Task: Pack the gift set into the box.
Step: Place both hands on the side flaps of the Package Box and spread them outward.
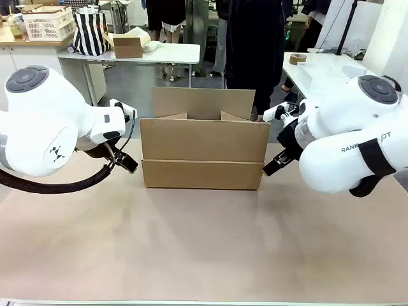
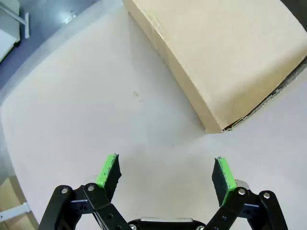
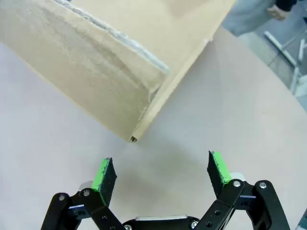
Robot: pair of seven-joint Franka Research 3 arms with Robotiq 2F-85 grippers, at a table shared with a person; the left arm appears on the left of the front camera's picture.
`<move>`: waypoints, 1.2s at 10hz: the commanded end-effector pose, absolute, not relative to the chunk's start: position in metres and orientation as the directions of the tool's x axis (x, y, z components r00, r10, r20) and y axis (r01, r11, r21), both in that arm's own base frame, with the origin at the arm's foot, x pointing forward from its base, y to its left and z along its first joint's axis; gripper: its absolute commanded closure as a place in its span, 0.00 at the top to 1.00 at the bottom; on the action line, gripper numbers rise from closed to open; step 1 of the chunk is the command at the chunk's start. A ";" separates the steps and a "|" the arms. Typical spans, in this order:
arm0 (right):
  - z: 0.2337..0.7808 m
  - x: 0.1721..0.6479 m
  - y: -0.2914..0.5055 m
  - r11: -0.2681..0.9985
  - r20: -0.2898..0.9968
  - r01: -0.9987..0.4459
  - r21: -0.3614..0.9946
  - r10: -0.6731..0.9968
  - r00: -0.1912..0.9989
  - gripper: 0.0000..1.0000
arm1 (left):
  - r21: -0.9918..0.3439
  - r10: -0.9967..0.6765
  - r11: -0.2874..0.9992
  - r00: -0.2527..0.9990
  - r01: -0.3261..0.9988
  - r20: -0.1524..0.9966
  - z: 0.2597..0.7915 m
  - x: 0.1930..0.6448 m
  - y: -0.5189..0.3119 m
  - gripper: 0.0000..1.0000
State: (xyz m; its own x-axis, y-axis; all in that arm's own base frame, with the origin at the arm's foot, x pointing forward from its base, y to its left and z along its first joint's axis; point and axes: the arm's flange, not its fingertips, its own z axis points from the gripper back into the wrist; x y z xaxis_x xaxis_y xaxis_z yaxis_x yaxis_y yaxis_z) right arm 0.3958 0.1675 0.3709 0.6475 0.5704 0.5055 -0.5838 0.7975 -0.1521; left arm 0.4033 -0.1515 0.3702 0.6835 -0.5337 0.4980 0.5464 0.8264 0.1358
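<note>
Packing looks unstarted: the box (image 1: 203,153) stands open just beyond both sets of jaws, while the left gripper (image 2: 165,168) and right gripper (image 3: 161,167) flank it, jaws spread apart and empty.

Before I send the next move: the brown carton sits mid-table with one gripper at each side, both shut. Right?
Not shut: the wrist views show the left gripper and the right gripper open, jaws spread wide with nothing between. The brown carton does sit between them, one at each side.
</note>
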 end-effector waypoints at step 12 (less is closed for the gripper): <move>0.371 0.396 0.168 0.797 0.505 -0.584 -0.153 0.571 0.647 1.00 | 0.136 -0.534 0.827 0.684 0.546 0.498 0.370 0.403 -0.152 1.00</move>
State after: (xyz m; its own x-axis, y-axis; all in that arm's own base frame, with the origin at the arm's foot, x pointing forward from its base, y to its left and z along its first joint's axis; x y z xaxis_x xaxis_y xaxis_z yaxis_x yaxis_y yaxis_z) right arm 0.3958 0.1676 0.3709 0.6473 0.5707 0.5053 -0.5840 0.7973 -0.1525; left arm 0.4033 -0.1516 0.3702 0.6835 -0.5336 0.4981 0.5463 0.8265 0.1357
